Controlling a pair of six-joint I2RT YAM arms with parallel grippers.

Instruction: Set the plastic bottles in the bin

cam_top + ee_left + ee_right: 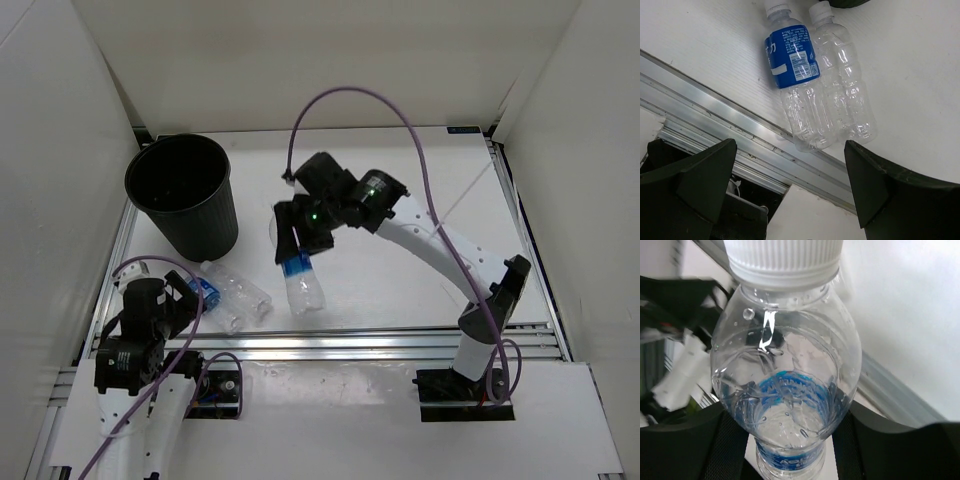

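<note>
My right fingers (288, 238) clamp a clear bottle (303, 287) at its blue-labelled end, and its clear end points toward the near edge of the desk (385, 290). Two more bottles (235, 297) lie just beside my left fingers (180, 297), near the foot of the black bin (210, 225).

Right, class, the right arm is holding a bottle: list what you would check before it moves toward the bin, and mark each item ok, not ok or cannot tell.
1. Right gripper shut on the held bottle, a finger on either side: ok.
2. Held bottle above the bin: not ok, it hangs beside the bin, over the table.
3. Bin upright, mouth open: ok.
4. Held bottle lifted off the table: cannot tell.
5. Left gripper open and out of the way, near the table's front edge: ok.
6. Labelled bottle and unlabelled bottle lying side by side, not yet gripped: ok.
</note>
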